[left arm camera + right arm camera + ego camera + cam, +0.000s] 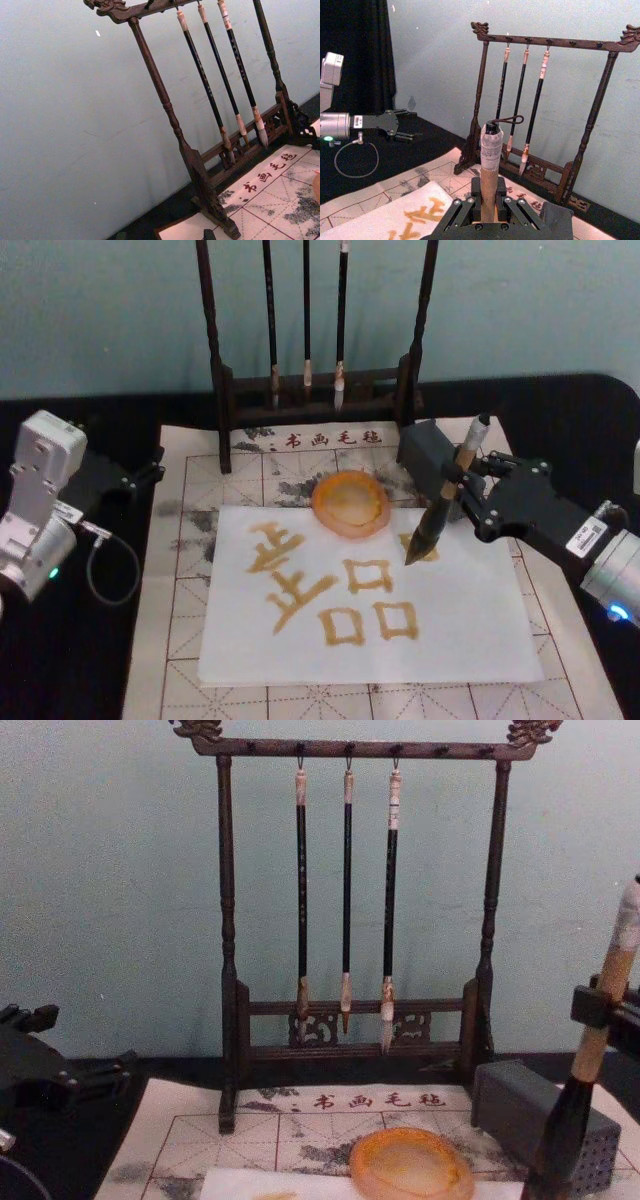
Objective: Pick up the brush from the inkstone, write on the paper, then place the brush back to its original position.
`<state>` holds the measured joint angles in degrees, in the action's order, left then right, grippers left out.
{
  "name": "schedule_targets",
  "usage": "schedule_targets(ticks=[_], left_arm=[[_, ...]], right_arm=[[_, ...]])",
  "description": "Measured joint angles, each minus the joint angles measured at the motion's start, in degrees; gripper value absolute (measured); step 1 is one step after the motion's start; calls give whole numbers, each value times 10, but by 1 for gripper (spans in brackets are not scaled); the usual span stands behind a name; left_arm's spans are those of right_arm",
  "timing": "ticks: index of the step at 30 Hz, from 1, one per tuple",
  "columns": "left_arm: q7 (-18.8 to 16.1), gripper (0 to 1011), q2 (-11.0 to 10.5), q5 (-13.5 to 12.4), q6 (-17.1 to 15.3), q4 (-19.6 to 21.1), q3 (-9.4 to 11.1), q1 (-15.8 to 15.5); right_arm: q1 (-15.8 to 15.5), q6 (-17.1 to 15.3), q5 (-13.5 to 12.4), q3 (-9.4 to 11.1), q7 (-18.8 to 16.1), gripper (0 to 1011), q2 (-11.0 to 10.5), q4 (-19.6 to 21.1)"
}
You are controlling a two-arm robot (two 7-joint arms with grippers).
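The right gripper's fingers clamp the one brush, its tip at the paper beside one inkstone. At the left, the left gripper's fingers are spread. Three thin brushes hang behind.

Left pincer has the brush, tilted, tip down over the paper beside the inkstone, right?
No: the head view shows the right pincer holding the brush; the left pincer sits idle at the left. The rest stands: tilted, tip down over the paper beside the inkstone.
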<state>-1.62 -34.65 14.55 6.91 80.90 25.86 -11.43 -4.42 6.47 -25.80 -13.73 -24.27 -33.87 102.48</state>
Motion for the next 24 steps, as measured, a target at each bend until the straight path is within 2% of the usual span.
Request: schedule_targets(ticks=[24], left_arm=[[0,1001,0,0,0,0,0,0]], right_arm=[[-1,-3,28,11,-7,188,27,-9]])
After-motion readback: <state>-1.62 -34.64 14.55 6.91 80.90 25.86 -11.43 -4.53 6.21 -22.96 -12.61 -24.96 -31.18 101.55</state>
